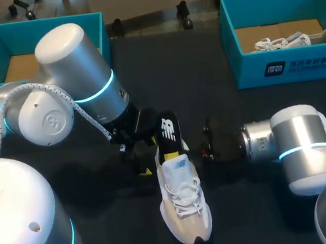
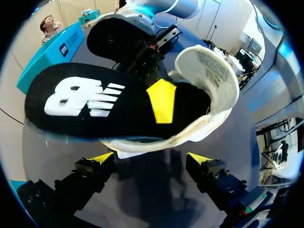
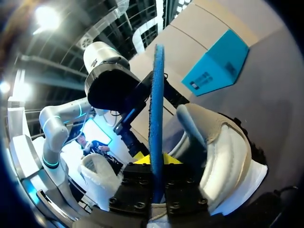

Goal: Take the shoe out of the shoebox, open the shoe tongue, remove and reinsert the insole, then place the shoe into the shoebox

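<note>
right pincer point(image 3: 153, 164) is clamped on the black foam insole point(image 1: 168, 130) with a white logo, its yellow tips pressing from both sides. the insole lies roughly flat, one end tucked into the heel opening of the white mesh lace-up shoe point(image 1: 185, 207). the shoe rests on its sole mid-way across the dark bench point(image 1: 115, 226), toe pointing away from the boxes. our left pincer point(image 2: 151, 161) hovers just beside the heel, fingers spread apart. we find a teal cardboard shoebox point(image 1: 251, 69) far right holding a second white shoe point(image 1: 286, 42), and another teal box point(image 1: 25, 31) far left.
</note>
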Available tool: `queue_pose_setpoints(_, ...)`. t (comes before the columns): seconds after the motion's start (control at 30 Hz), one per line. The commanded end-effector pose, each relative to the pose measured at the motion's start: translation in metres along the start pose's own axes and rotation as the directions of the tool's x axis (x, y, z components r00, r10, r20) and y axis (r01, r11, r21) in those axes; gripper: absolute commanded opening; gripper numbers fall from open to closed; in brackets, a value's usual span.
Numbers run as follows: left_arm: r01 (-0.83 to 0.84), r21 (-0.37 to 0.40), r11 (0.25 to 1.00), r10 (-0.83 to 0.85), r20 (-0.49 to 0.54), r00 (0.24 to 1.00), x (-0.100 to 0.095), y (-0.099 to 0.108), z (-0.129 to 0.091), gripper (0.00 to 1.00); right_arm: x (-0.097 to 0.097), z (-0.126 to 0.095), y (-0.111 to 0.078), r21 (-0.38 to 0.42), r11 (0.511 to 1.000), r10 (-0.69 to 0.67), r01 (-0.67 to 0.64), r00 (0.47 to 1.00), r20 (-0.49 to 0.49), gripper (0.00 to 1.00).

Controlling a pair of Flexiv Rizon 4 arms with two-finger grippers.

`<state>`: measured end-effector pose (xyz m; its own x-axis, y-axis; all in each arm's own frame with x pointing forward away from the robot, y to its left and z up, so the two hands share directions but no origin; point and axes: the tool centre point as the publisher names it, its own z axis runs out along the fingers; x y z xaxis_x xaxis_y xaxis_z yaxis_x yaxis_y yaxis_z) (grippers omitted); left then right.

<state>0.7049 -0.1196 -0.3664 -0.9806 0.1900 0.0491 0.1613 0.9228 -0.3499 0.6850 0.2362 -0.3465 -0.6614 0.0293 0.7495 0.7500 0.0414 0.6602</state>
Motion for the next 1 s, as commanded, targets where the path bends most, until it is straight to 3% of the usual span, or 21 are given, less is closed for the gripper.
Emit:
queue_pose_setpoints(0.03,-0.001,-0.001,1.000,0.001,0.000,1.000,0.000,0.000,0.001,1.00,0.001,0.003,0.003,0.004,1.000,-0.011,0.011,1.000,0.010,0.35)
queue_pose_setpoints(0.77,-0.001,-0.001,1.000,0.001,0.000,1.000,0.000,0.000,0.001,1.00,0.011,-0.003,0.029,0.024,0.994,-0.107,0.106,0.994,0.027,0.31)
queue_pose_setpoints(1.0,-0.001,-0.001,1.000,0.001,0.000,1.000,0.000,0.000,0.001,1.00,0.006,-0.006,0.036,0.016,0.992,-0.126,0.126,0.992,0.027,0.31)
